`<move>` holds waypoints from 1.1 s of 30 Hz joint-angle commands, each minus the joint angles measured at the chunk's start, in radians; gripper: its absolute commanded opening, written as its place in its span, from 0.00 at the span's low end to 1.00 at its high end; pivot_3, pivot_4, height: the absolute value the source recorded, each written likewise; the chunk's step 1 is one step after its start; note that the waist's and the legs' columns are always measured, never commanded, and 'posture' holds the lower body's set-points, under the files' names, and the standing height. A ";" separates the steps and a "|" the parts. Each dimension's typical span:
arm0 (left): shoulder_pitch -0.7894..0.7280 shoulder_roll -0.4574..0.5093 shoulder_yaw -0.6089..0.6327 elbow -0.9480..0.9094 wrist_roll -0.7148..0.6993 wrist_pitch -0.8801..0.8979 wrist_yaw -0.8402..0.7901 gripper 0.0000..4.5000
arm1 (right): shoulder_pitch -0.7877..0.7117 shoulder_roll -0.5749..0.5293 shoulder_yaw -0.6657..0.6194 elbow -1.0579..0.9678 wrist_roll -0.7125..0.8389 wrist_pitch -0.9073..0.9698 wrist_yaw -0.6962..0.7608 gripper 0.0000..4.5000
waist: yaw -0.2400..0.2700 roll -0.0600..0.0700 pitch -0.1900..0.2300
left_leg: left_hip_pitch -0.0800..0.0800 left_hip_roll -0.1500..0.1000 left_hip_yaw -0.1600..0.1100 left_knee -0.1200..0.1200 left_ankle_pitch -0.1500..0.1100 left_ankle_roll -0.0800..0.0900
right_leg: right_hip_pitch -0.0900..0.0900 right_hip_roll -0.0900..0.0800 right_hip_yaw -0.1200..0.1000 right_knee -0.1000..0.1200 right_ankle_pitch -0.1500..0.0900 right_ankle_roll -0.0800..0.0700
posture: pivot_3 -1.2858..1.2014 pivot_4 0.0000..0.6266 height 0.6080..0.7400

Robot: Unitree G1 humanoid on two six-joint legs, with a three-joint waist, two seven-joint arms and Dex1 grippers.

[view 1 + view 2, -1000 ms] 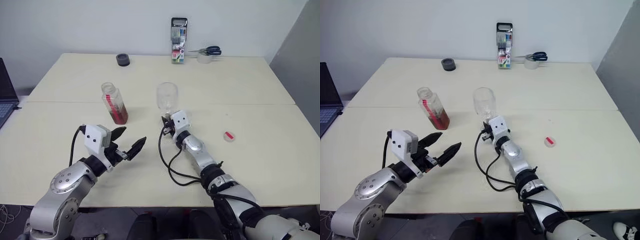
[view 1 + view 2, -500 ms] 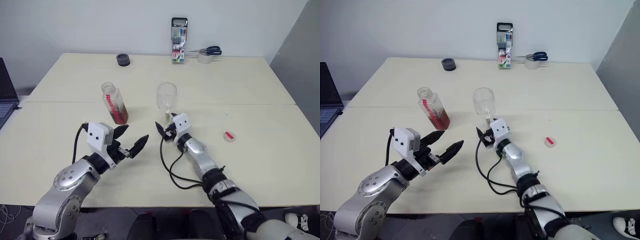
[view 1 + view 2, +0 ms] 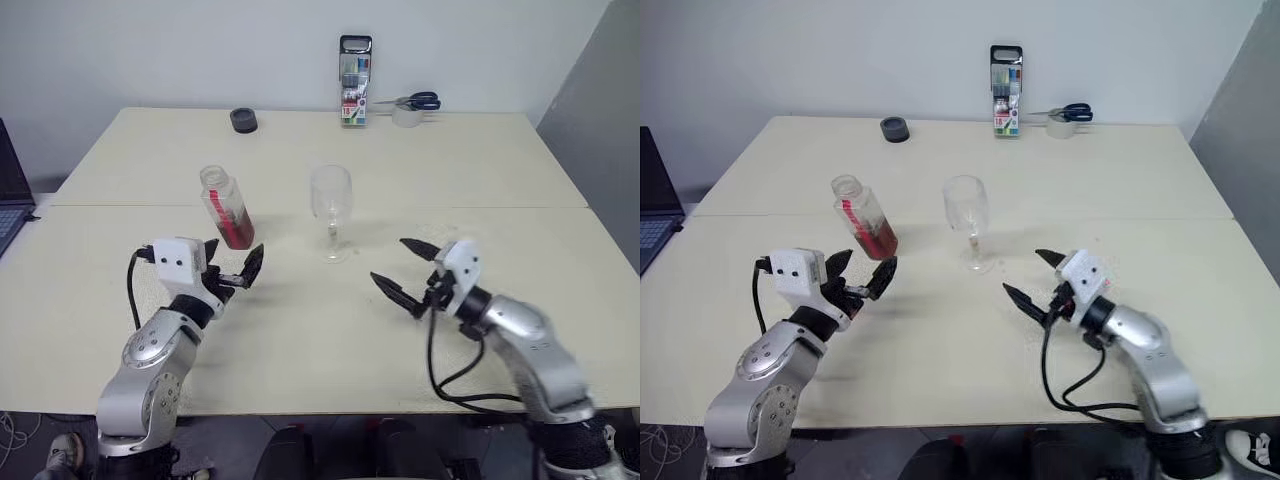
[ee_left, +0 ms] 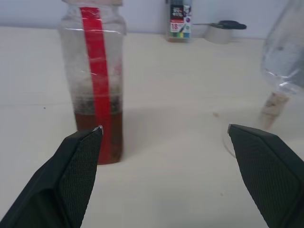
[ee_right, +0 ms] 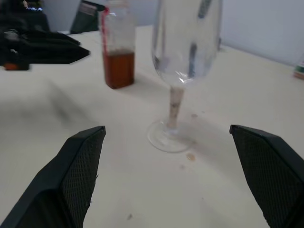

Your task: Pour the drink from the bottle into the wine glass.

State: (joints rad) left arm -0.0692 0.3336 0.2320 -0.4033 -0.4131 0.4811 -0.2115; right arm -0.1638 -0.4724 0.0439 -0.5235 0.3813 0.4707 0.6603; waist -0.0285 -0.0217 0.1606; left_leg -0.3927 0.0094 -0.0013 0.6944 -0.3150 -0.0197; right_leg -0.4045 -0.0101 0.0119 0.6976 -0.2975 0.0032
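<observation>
2 grippers spread | L wrist: drink low in bottle

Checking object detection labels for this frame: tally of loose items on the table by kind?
Clear plastic bottles with red label strip and reddish-brown drink: 1
Clear stemmed wine glasses: 1
Small red-and-clear caps: 1
Upright marker cases: 1
Dark round rolls: 1
Blue-handled scissors: 1
Pale tape rolls: 1
Total: 7

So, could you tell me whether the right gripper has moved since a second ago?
Yes. The right gripper has pulled back from the wine glass, toward the robot and rightward, now open and apart from it.
</observation>
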 commanded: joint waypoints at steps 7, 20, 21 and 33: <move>-0.114 0.007 0.025 0.131 0.076 -0.127 0.017 1.00 | -0.113 -0.066 -0.063 -0.206 0.289 0.208 -0.001 0.99 | 0.000 0.000 0.000 | 0.000 0.000 0.000 0.000 0.000 0.000 | 0.000 0.000 0.000 0.000 0.000 0.000 | 0.52 0.24 1.00; -0.220 0.035 0.019 0.273 0.087 -0.168 -0.039 1.00 | -0.145 -0.050 -0.057 -0.219 0.322 0.229 -0.095 0.99 | 0.002 -0.001 0.000 | -0.001 0.000 -0.001 0.001 0.000 0.000 | 0.000 0.000 -0.001 -0.001 0.000 0.000 | 0.52 0.24 1.00; -0.237 0.035 0.018 0.294 0.090 -0.173 -0.043 1.00 | -0.148 -0.052 -0.057 -0.217 0.323 0.230 -0.097 0.99 | 0.003 -0.001 0.000 | -0.001 0.000 -0.001 0.001 0.000 0.000 | 0.000 0.000 -0.001 -0.001 0.000 0.000 | 0.52 0.24 1.00; -0.397 0.028 -0.007 0.581 0.155 -0.317 -0.081 1.00 | -0.161 -0.057 -0.057 -0.228 0.331 0.253 -0.148 0.99 | 0.003 -0.001 0.000 | -0.002 0.000 -0.001 0.001 0.000 0.000 | 0.000 0.000 -0.002 -0.001 0.000 0.000 | 0.52 0.24 1.00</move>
State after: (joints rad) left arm -0.4310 0.3562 0.2281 0.1476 -0.2697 0.2121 -0.2781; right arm -0.3076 -0.5254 0.0056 -0.7126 0.6907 0.7291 0.5197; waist -0.0255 -0.0226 0.1606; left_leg -0.3943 0.0092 -0.0022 0.6953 -0.3147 -0.0202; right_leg -0.4048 -0.0103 0.0102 0.6971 -0.2975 0.0032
